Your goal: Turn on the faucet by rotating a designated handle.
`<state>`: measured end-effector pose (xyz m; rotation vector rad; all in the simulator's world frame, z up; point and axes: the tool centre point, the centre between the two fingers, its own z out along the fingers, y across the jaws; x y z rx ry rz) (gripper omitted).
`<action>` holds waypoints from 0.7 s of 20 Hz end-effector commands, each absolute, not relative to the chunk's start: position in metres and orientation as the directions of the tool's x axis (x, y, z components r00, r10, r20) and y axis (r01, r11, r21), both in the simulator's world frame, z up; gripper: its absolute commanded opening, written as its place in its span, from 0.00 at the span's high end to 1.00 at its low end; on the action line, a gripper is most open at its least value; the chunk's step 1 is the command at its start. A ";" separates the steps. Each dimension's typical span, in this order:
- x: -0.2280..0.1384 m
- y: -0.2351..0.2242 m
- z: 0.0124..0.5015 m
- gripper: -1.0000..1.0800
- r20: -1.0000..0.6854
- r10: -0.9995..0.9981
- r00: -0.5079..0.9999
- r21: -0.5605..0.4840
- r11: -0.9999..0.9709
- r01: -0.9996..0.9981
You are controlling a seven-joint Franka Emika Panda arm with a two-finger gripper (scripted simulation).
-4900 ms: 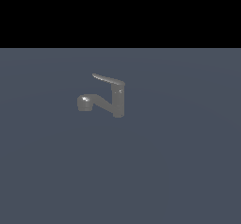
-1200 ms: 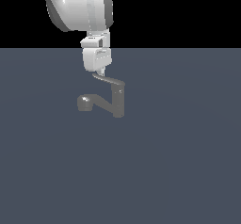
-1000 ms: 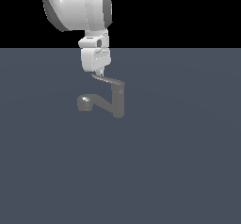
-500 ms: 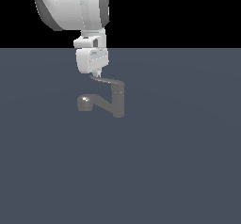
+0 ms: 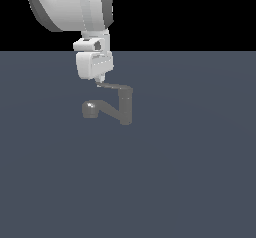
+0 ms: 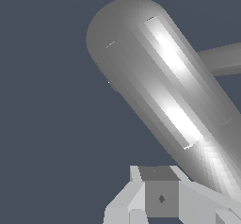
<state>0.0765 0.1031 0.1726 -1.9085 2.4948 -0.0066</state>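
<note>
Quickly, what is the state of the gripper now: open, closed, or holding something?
Gripper: at the tip of the handle; open or closed cannot be told.

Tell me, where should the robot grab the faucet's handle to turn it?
Probably near the free tip of the handle, coming down from above, where the gripper already sits. The handle is a thin, flat blade sticking sideways off the faucet, so its far end gives the most turning leverage.
</note>
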 end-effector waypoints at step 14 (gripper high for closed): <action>0.039 0.093 0.173 1.00 0.001 -0.966 -0.259 -0.002 0.259 -0.966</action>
